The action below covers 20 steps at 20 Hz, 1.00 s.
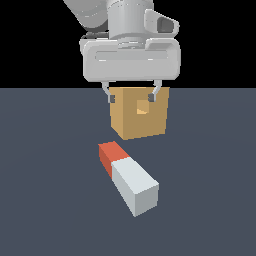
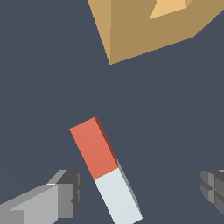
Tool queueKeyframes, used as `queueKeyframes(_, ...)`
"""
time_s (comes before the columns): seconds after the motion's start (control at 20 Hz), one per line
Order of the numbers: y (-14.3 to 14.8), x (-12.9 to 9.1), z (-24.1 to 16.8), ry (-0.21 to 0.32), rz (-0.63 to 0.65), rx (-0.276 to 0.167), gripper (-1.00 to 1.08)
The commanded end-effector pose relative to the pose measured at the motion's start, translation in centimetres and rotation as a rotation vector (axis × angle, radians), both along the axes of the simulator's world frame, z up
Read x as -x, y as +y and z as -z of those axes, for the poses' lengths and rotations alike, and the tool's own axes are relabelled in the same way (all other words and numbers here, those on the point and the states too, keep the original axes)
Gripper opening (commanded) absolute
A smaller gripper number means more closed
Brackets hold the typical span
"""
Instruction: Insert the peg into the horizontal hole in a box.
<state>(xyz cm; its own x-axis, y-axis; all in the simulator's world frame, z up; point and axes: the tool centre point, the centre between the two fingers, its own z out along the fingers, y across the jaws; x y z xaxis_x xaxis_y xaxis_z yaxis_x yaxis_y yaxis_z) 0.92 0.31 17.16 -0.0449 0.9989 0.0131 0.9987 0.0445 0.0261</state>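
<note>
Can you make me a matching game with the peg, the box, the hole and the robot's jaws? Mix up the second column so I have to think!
Column one:
1. peg
2. box
3. hole
4. gripper

Column two:
A. plain tan cube standing on the floor
B. jaws open, holding nothing, hanging above the floor
C. lying flat on the floor, red-orange at one end, grey-white along the rest
D. small square opening in one face of the box

Right pairs: 1-C, 2-A, 3-D, 4-B
</note>
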Motion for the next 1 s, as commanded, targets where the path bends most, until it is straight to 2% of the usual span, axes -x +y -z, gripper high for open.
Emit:
queueKeyframes(0.0,-0.5,0.1,0.5,0.001,-0.020,0.001,1.00)
queueKeyframes(0.95,-7.8,0.7,7.5,0.017,-0.338,0.014,1.00)
